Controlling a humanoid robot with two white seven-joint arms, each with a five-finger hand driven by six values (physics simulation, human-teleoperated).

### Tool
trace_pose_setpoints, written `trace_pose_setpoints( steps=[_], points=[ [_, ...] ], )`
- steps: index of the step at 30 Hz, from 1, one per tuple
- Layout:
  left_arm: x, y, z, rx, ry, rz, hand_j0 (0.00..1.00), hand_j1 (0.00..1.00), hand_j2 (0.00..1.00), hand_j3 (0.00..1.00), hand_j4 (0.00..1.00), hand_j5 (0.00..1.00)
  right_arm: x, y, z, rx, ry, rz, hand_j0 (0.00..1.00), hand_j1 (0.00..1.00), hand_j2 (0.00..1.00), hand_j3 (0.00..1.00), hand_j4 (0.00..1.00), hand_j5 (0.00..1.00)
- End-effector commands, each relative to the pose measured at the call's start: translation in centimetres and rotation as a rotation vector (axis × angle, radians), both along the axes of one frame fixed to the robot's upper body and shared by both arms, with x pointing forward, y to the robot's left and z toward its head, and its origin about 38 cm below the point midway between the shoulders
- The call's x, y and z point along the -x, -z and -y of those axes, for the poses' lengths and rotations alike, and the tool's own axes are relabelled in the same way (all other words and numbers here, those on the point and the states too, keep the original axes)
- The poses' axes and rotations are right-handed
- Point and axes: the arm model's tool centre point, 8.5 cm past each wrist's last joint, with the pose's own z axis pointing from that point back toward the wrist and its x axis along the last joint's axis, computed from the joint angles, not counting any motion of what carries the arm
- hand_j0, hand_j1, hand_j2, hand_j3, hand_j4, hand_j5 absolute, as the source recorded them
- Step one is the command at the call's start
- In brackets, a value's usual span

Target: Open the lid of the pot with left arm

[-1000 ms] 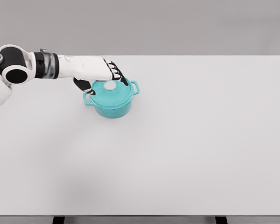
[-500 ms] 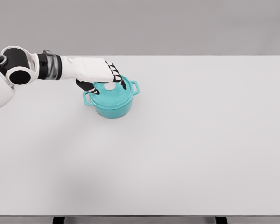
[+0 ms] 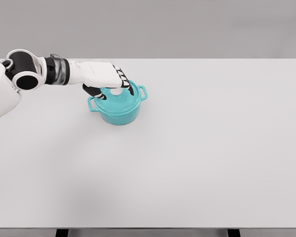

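I see a teal pot [image 3: 119, 108], lid [image 3: 117, 98] on; my left hand [image 3: 106, 79] curls fingers [image 3: 127, 84] around its white knob [image 3: 117, 92].

Teal pot [image 3: 119, 109]; white knob [image 3: 117, 92]; white hand [image 3: 108, 79], black-jointed fingers [image 3: 124, 80].

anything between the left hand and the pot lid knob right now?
Nothing. In the head view the left hand is over the teal pot's lid, fingers around the white knob; whether they actually touch it is unclear.
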Motion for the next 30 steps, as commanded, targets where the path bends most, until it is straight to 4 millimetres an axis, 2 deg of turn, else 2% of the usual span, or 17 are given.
trace_pose_setpoints(
  steps=[1, 13, 22, 30],
  points=[
    [-0.18, 0.18, 0.15, 0.0, -0.005, -0.002, 0.8, 0.8, 0.8, 0.8, 0.8, 0.8, 0.0, 0.0, 0.01, 0.0, 0.0, 0.0, 1.0, 1.0, 1.0, 1.0, 1.0, 1.0],
    [-0.16, 0.24, 0.78, 0.004, 0.005, -0.003, 0.73, 0.73, 0.73, 0.73, 0.73, 0.73, 0.0, 0.0, 0.01, 0.0, 0.0, 0.0, 1.0, 1.0, 1.0, 1.0, 1.0, 1.0],
    [-0.42, 0.56, 0.3, -0.018, -0.011, 0.002, 0.7, 0.7, 0.7, 0.7, 0.7, 0.7, 0.0, 0.0, 0.01, 0.0, 0.0, 0.0, 1.0, 1.0, 1.0, 1.0, 1.0, 1.0],
    [-0.45, 0.6, 0.26, -0.026, -0.011, 0.006, 0.57, 0.57, 0.57, 0.57, 0.57, 0.57, 0.0, 0.0, 0.01, 0.0, 0.0, 0.0, 1.0, 1.0, 1.0, 1.0, 1.0, 1.0]
  ],
)
